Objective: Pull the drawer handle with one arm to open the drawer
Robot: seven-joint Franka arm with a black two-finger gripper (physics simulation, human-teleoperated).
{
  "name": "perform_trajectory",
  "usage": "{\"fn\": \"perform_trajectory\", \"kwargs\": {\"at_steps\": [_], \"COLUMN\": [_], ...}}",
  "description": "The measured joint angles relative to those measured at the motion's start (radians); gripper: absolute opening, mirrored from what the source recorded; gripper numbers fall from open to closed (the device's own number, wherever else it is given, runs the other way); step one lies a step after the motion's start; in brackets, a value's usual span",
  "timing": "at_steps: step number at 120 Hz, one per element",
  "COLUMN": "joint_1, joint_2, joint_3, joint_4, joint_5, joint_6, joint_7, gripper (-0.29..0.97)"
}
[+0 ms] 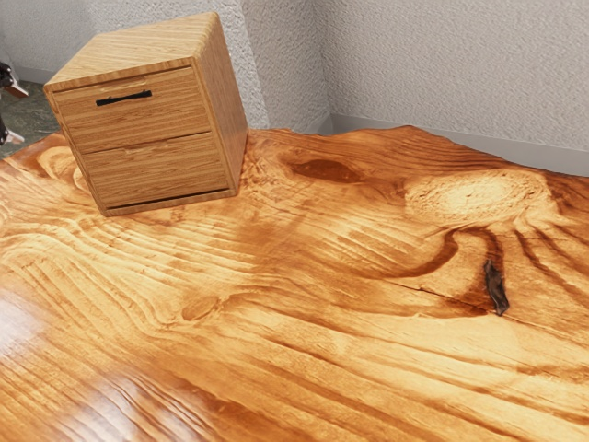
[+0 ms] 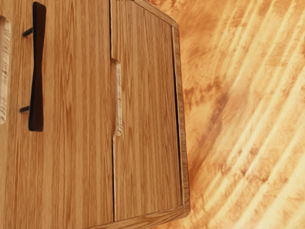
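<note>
- Drawer handle [image 1: 123,97] [image 2: 36,67]: a black bar on two short posts, mounted on the upper drawer [image 1: 138,115] front. It sits ahead of the gripper, off to one side of the hand camera's centre.
- Upper drawer front is flush with the cabinet [image 1: 138,46] face, so you can read it as closed.
- Lower drawer [image 1: 156,170] [image 2: 147,119] is directly below it and also flush, with a shallow notch [image 2: 117,100] cut in its top edge.
- Gripper state: you cannot tell from either view whether it is released or clenched.
- Arm [image 1: 7,85]: a dark sliver at the exterior view's left edge, near the cabinet front and apart from the handle.
- Cabinet stands upright on the table [image 1: 350,304], with its front turned toward the gripper.
- Dark knot mark [image 1: 495,285] in the tabletop lies well apart from the gripper, on the far side of the cabinet.
</note>
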Motion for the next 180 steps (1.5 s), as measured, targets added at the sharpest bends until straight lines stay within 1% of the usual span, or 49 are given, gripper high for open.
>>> {"fn": "perform_trajectory", "kwargs": {"at_steps": [24,44,107,138,152,180], "joint_1": [-0.072,-0.094,-0.106,-0.113,-0.125,-0.13], "joint_2": [0.01,0.014,0.026,-0.01,-0.04,-0.055], "joint_3": [-0.008,-0.023,-0.014,-0.016,-0.021,-0.023], "joint_4": [0.006,0.006,0.001,-0.015,-0.028,-0.028], "joint_5": [-0.001,-0.001,0.0,0.024,0.048,0.048], "joint_6": [-0.008,-0.01,-0.007,-0.005,-0.026,-0.056], "joint_7": [-0.061,-0.1,-0.196,-0.226,-0.232,-0.233], "gripper": [0.68,0.68,0.68,0.68,0.68,0.68]}}
